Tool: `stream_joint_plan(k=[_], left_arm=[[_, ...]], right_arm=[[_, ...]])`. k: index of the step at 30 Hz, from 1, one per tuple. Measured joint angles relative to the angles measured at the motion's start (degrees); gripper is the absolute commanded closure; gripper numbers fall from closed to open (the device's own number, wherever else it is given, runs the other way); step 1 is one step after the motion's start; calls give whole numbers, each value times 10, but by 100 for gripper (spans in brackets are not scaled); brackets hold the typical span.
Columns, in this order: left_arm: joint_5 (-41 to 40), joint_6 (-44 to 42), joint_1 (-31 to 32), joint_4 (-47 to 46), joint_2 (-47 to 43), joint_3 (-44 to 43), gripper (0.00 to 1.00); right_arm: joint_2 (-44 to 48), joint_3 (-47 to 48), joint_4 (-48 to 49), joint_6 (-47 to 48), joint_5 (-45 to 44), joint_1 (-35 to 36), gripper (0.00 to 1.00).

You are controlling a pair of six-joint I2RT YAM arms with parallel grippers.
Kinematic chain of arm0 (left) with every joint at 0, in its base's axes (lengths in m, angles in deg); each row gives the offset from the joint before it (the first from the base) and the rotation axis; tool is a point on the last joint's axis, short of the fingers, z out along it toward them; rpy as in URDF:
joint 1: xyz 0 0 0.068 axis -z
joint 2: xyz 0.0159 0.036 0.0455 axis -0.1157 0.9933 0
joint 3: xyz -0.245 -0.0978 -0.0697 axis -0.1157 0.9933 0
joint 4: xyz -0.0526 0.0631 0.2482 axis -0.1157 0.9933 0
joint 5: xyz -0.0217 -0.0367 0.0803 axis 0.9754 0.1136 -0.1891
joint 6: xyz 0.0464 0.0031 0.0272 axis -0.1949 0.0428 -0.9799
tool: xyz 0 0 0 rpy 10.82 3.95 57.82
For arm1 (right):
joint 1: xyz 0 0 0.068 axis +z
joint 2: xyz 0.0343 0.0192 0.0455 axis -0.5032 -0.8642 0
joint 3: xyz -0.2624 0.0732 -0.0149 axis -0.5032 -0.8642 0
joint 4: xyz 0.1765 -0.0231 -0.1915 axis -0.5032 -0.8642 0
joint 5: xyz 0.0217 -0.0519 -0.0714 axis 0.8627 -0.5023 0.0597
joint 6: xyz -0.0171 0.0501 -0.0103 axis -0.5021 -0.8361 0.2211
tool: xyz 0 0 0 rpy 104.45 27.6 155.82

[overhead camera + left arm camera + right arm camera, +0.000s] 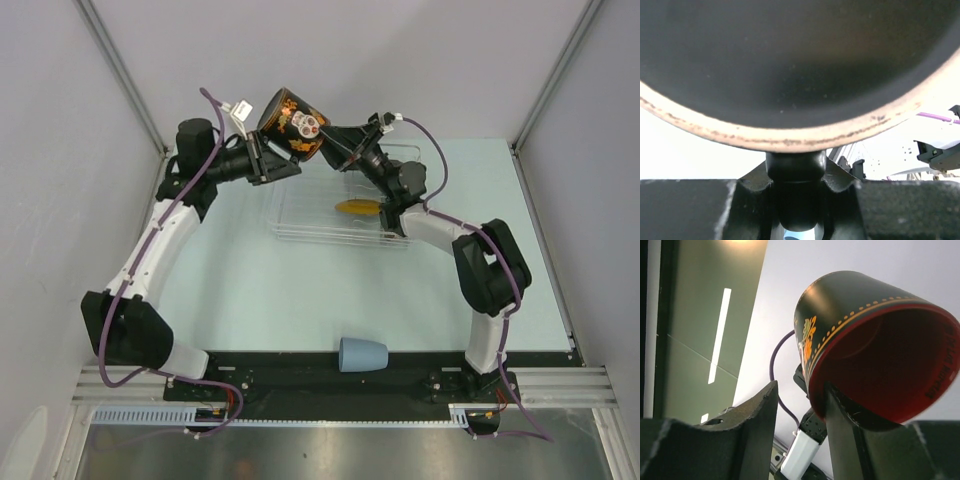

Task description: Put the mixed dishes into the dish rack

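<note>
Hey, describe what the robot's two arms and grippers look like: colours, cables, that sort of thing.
The left arm and right arm both have white curved links and bulky black joint housings. A purple cable runs along each, looping free near the wrist. The left gripper and right gripper are matte black with wedge-shaped, tapering fingers.

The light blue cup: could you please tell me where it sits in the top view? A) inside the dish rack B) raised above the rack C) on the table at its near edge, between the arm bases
C: the light blue cup sits on the table between the arm bases, apart from the dish rack; the raised one is the red-inside cup.
</note>
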State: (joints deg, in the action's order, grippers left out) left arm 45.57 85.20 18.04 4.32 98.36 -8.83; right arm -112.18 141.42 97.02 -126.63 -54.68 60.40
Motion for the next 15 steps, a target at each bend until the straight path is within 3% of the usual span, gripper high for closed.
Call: stream_joint_plan(k=[15], left_arm=[[-37,15,-68,-5,0,0,100]], right_arm=[[46,-89,4,-28,111,-58,60]])
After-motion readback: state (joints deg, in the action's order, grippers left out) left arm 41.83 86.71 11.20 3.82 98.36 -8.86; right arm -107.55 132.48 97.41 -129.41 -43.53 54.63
